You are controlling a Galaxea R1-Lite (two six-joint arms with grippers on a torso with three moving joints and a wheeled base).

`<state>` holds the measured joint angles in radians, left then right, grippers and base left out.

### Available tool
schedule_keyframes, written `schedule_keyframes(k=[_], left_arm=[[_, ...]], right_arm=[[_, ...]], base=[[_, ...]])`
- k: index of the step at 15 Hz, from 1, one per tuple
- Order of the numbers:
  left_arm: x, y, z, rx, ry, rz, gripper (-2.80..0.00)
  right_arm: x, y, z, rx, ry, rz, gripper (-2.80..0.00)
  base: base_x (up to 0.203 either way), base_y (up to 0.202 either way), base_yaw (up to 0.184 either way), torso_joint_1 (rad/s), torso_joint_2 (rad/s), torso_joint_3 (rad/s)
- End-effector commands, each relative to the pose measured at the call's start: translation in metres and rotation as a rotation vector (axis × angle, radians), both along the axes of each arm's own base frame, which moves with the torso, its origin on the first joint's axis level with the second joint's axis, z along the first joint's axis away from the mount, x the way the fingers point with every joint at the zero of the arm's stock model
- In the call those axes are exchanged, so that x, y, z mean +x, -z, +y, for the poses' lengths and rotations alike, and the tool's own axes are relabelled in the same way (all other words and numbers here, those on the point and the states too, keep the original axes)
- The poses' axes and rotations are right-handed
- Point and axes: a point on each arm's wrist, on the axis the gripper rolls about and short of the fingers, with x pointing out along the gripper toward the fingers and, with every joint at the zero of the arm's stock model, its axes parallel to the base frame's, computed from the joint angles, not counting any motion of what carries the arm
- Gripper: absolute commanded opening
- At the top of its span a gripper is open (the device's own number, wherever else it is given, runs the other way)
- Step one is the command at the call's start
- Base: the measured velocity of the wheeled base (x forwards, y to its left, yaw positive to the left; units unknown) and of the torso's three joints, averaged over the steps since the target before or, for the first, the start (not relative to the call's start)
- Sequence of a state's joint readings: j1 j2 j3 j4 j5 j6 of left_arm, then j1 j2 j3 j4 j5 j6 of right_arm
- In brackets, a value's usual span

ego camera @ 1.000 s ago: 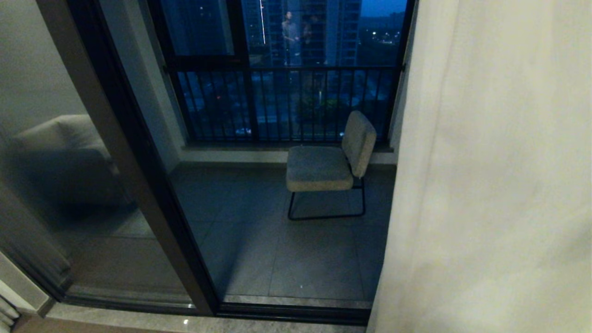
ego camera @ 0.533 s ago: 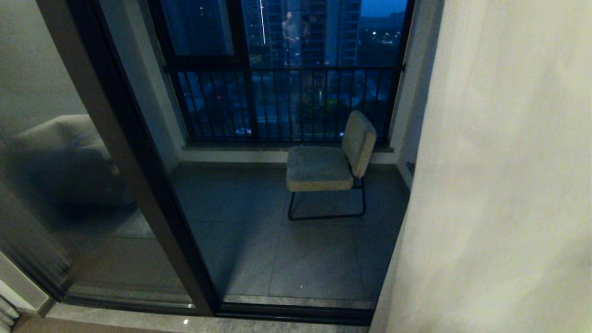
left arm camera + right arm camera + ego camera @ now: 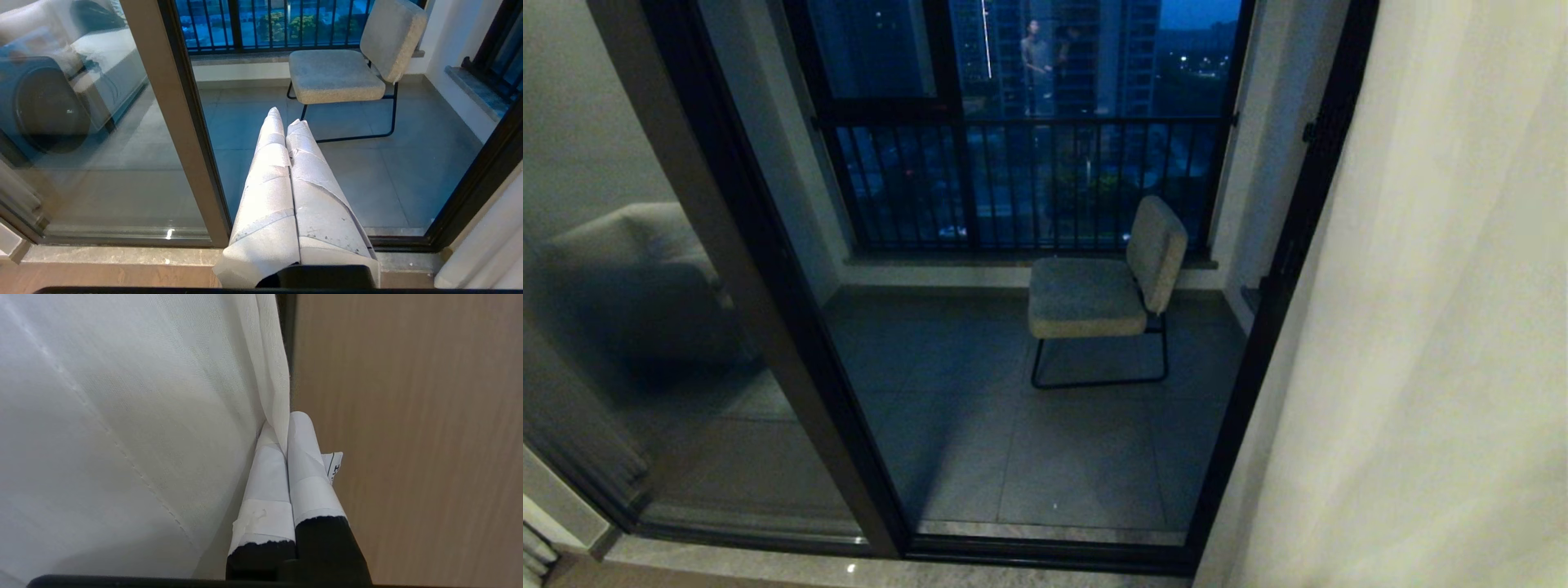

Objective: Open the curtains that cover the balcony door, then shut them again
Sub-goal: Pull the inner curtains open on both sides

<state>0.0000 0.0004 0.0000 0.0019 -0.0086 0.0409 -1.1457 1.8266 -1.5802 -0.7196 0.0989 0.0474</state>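
A cream curtain (image 3: 1421, 327) hangs at the right of the head view, drawn off the balcony door (image 3: 768, 286), whose dark right frame (image 3: 1282, 269) stands bare. Neither arm shows in the head view. In the right wrist view my right gripper (image 3: 286, 424) is shut on the curtain's hemmed edge (image 3: 278, 384), which runs down between the taped fingers. My left gripper (image 3: 286, 116) is shut and empty, parked facing the glass, with a strip of curtain (image 3: 482, 253) off to one side.
Behind the glass a padded chair (image 3: 1094, 294) stands on the tiled balcony before a black-barred railing (image 3: 1013, 180). A stone sill (image 3: 768, 567) runs below the door track. A wooden panel (image 3: 408, 416) lies just beside the right gripper.
The curtain's edge has slid further right, uncovering the door's dark right frame and more of the balcony wall. The view itself has not shifted.
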Motion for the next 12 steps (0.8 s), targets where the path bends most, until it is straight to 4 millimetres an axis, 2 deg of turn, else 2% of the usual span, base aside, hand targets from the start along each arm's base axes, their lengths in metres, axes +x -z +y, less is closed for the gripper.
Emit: schedule_keyframes(k=[1, 6, 12], left_arm=[[0.0, 0.0, 0.0, 0.001, 0.001, -0.001, -2.8], [0.0, 0.0, 0.0, 0.001, -0.001, -0.001, -2.8], [0.0, 0.0, 0.0, 0.001, 0.0, -0.001, -2.8]], right_arm=[[-0.003, 0.003, -0.007, 0.004, 0.014, 0.001, -2.8], [-0.014, 0.001, -0.025, -0.015, 0.061, -0.009, -2.8], [-0.036, 0.006, -0.054, -0.016, 0.126, 0.0, -2.8]], base=[[0.0, 0.0, 0.0, 0.0, 0.0, 0.0], [0.0, 0.0, 0.0, 0.0, 0.0, 0.0], [0.0, 0.0, 0.0, 0.0, 0.0, 0.0]])
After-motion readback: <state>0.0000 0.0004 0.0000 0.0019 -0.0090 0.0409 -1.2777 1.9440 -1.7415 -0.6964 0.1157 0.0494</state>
